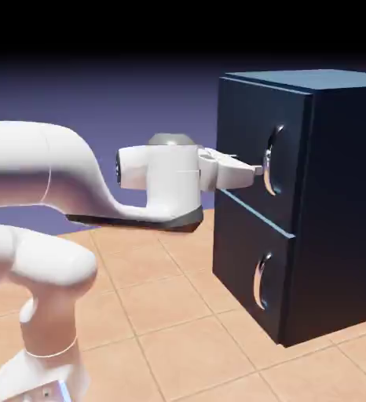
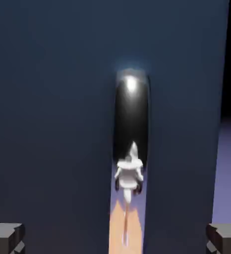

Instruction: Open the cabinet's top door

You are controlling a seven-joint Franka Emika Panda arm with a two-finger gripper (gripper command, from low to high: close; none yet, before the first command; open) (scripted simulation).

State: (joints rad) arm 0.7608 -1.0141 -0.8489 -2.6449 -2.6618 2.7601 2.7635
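Navy-blue and boxy, the cabinet (image 1: 327, 196) stands at the exterior view's right on the tan tiled floor (image 1: 178, 330), and we see both of its stacked front panels shut flush. The top door (image 1: 261, 137) carries a curved silver handle (image 1: 272, 161); the lower panel (image 1: 253, 267) has its own handle (image 1: 261, 281) below it. Our white arm (image 1: 53, 177) reaches level toward the cabinet, and the fingers (image 1: 253, 170) point at the top door's handle, their tips just beside it. From this side we cannot tell whether they touch it.

From the hand view, dark blue door panel (image 2: 53, 124) fills almost everything. The handle (image 2: 131, 119) runs upright through the middle, glossy and dark with a bright highlight near its upper end, and it mirrors a small white shape and a strip of the tan floor lower down. We see the two grey fingertips (image 2: 6, 238) at the bottom corners, spread wide apart with nothing between them, the handle lined up in the gap. A sliver of violet backdrop (image 2: 229, 173) shows past the door's right edge.
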